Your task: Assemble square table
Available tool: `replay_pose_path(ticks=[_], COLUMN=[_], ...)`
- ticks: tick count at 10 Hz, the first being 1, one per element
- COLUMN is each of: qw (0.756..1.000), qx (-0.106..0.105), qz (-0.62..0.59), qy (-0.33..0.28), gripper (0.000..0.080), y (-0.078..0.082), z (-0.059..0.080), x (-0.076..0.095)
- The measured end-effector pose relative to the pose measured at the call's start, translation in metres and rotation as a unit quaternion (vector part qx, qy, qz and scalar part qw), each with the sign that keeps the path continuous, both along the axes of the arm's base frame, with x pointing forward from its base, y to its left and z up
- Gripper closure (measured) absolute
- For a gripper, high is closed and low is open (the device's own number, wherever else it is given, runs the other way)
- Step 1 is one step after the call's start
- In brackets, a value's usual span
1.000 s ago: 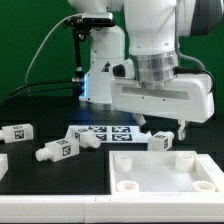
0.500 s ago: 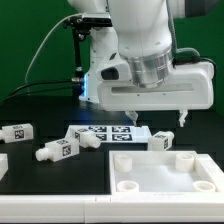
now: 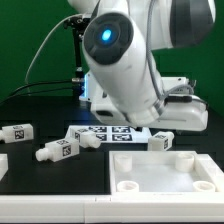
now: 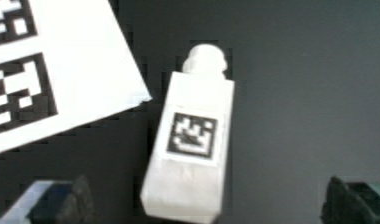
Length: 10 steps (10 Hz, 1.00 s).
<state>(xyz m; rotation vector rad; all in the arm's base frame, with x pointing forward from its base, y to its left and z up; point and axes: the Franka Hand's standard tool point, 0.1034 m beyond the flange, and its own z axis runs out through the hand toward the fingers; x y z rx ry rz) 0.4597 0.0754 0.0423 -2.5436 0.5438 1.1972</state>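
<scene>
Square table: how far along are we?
Done: nothing fitted; the tabletop lies with no leg standing in it. In hand: nothing; the open gripper hangs over one loose leg beside the marker board. Left: grasp it, then fit every leg; another leg lies at the exterior view's left.

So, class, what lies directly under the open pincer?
One white peg leg lies on the black table below the pincer, beside the marker board. The leg hides the table patch beneath itself.
</scene>
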Motion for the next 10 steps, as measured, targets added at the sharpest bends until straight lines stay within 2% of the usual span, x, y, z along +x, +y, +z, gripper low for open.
replay_pose_path(ticks=[4,7,10], qw=[1.0,0.996,0.996], qx=[0.004,-0.002,-0.003], qz=[0.001,-0.024,-0.024], qy=[0.017,0.087,0.085], gripper=[0.015,0.015,0.015], y=[-0.002,-0.002,-0.002], z=[-0.007,-0.029,-0.029], x=[-0.001,-0.028,-0.027])
